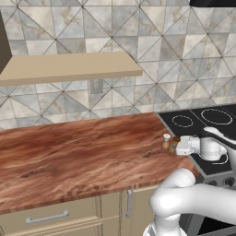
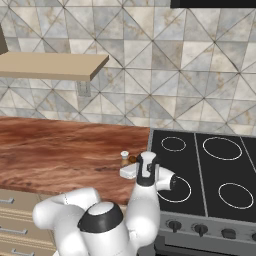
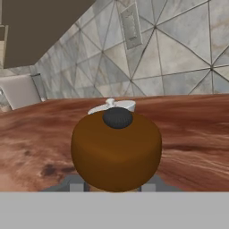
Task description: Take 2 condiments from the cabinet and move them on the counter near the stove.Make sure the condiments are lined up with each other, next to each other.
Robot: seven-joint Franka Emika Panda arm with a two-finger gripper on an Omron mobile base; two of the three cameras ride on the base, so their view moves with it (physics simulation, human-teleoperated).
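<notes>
Pepper mill (image 3: 116,150), apparently clamped in the closed pincer (image 1: 177,146), stands on the wood-grain counter (image 1: 69,156) beside the pale shaker (image 1: 166,140).

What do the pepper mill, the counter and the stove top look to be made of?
Pepper mill: probably wood, smooth plain brown with a dark knob. Counter: apparently wood, streaky reddish-brown grain. Stove top: seemingly glass, flat black with thin white rings.

wood-grain counter (image 1: 69,156), glossy black stove (image 2: 210,170)

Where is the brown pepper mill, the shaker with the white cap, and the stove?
pepper mill (image 3: 116,152), hand view, brown body.
pale shaker (image 1: 166,140), left base view, white cap.
stove (image 2: 210,170), right base view, bare black glass.
</notes>
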